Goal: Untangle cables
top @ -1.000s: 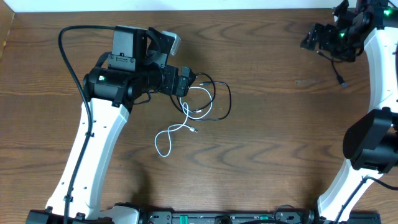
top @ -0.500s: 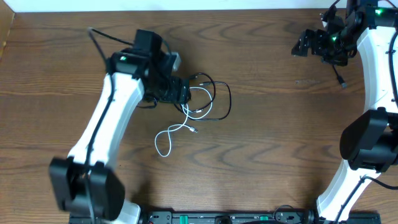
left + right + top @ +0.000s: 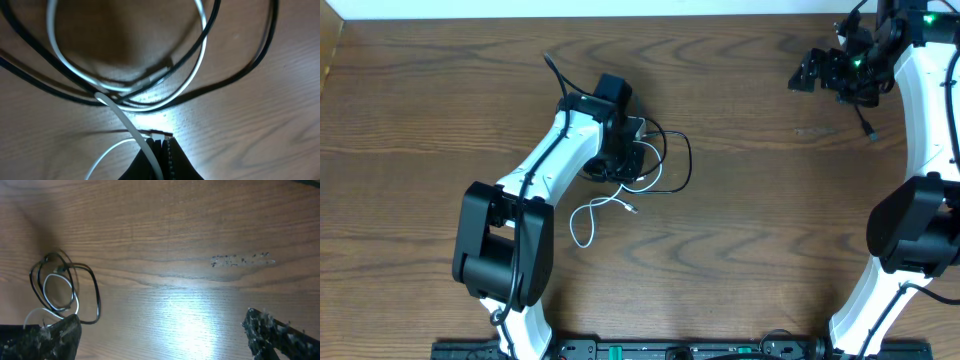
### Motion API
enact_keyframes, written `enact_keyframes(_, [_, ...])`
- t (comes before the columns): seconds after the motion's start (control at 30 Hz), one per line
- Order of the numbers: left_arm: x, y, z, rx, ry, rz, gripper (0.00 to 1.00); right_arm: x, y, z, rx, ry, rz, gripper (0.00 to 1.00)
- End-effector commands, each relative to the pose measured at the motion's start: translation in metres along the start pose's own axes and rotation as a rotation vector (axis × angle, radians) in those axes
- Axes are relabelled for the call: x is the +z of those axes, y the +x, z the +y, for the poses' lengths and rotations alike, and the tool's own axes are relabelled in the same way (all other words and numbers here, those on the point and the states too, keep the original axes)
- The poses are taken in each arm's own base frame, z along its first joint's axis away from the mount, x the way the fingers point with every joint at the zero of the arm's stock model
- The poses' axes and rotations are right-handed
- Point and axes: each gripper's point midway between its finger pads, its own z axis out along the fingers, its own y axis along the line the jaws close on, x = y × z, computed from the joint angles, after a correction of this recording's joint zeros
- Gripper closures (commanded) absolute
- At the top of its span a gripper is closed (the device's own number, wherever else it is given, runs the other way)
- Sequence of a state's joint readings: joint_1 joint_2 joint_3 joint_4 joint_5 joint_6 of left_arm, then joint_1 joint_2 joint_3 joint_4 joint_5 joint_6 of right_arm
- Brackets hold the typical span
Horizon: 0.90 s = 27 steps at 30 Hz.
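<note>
Brown wood-grain table (image 3: 740, 200) filled all three views. The left wrist camera gave the closest look: the left gripper (image 3: 161, 147) had its fingers pressed tight together, tips down at the wood, and the white cable (image 3: 125, 117) ran diagonally into the pinch between them. Just beyond the fingertips the white cable curved into a loop. The black cable (image 3: 240, 75) lay in several strands across that loop, touching it where they crossed. Which strand lay on top could not be told at every crossing.

From overhead the wrist of the left arm (image 3: 535, 190) covered those fingers, so the grip itself did not show there. That view showed only part of both cords. The white one trailed back from the fingers toward the arm's base side and ended in a small curl. The black one bulged out in a wide loop on the far side of the fingers.

The right gripper (image 3: 820, 72) hung well apart from the tangle, near the far corner of the table. Its own camera showed its fingers (image 3: 50, 335) spread wide at the two lower corners, with bare wood between them. The tangle lay ahead of one finger. Ahead of the other was a patch of small dark specks (image 3: 242, 260) on the wood, only faint from overhead.
</note>
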<state>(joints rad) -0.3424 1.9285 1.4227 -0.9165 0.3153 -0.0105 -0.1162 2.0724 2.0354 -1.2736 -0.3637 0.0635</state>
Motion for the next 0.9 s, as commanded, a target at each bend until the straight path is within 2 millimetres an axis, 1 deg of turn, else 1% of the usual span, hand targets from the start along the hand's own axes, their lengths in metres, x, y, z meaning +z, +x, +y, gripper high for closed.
enact_keyframes(0.0, [-0.076,-0.043,-0.021,0.035,0.013,-0.238,0.93,-0.009,0.0,0.011,-0.027,-0.028,-0.015,0.01])
enact_keyframes(0.03, [-0.116,-0.055,-0.037,0.072,0.04,-0.354,0.92,-0.009,0.0,0.015,-0.026,-0.049,-0.014,0.01])
enact_keyframes(0.07, [-0.151,-0.063,-0.053,0.098,0.08,-0.466,0.92,-0.009,0.0,0.018,-0.027,-0.072,-0.013,0.01])
enact_keyframes(0.1, [-0.194,-0.068,-0.072,0.119,0.137,-0.608,0.93,-0.01,0.0,0.025,-0.029,-0.112,-0.015,0.01])
enact_keyframes(0.13, [-0.236,-0.068,-0.088,0.138,0.177,-0.745,0.93,-0.01,-0.001,0.031,-0.031,-0.143,-0.015,0.01])
enact_keyframes(0.17, [-0.264,-0.065,-0.098,0.157,0.2,-0.836,0.93,-0.011,0.0,0.033,-0.031,-0.158,-0.014,0.01])
enact_keyframes(0.2, [-0.311,-0.056,-0.113,0.201,0.233,-0.982,0.93,-0.011,0.0,0.038,-0.032,-0.184,-0.014,0.01])
enact_keyframes(0.27, [-0.352,-0.046,-0.124,0.209,0.278,-1.108,0.93,-0.013,-0.001,0.046,-0.036,-0.235,-0.016,0.01])
enact_keyframes(0.3, [-0.368,-0.041,-0.128,0.211,0.298,-1.159,0.93,-0.015,-0.002,0.052,-0.049,-0.268,-0.02,0.01])
enact_keyframes(0.33, [-0.389,-0.035,-0.133,0.219,0.323,-1.225,0.93,-0.02,-0.002,0.065,-0.096,-0.352,-0.031,0.01])
enact_keyframes(0.37, [-0.405,-0.031,-0.137,0.226,0.342,-1.276,0.93,-0.029,-0.003,0.085,-0.167,-0.476,-0.052,0.01])
enact_keyframes(0.4, [-0.425,-0.027,-0.141,0.231,0.373,-1.342,0.92,-0.045,-0.003,0.11,-0.272,-0.645,-0.094,0.01])
enact_keyframes(0.43, [-0.434,-0.027,-0.144,0.22,0.399,-1.371,0.92,-0.065,-0.001,0.133,-0.374,-0.813,-0.148,0.01])
enact_keyframes(0.5, [-0.428,-0.031,-0.143,0.212,0.398,-1.353,0.93,-0.081,0.0,0.148,-0.454,-0.935,-0.199,0.01])
enact_keyframes(0.53, [-0.416,-0.035,-0.14,0.196,0.388,-1.312,0.93,-0.085,0.001,0.151,-0.475,-0.96,-0.211,0.01])
enact_keyframes(0.57, [-0.402,-0.039,-0.137,0.179,0.377,-1.265,0.93,-0.086,0.001,0.156,-0.508,-0.978,-0.226,0.01])
enact_keyframes(0.6, [-0.383,-0.044,-0.132,0.154,0.363,-1.201,0.93,-0.085,0.002,0.162,-0.534,-0.983,-0.233,0.01])
enact_keyframes(0.63, [-0.364,-0.047,-0.131,0.144,0.369,-1.13,0.93,-0.083,0.004,0.173,-0.589,-0.992,-0.244,0.02])
enact_keyframes(0.67, [-0.356,-0.047,-0.136,0.159,0.396,-1.097,0.92,-0.082,0.006,0.179,-0.63,-0.996,-0.255,0.02])
enact_keyframes(0.73, [-0.344,-0.048,-0.147,0.198,0.458,-1.036,0.93,-0.077,0.015,0.199,-0.735,-1.014,-0.271,0.04])
enact_keyframes(0.8, [-0.33,-0.049,-0.157,0.232,0.522,-0.968,0.93,-0.073,0.029,0.227,-0.82,-1.055,-0.259,0.05])
enact_keyframes(0.87, [-0.322,-0.05,-0.161,0.247,0.556,-0.93,0.93,-0.074,0.041,0.248,-0.877,-1.111,-0.256,0.05])
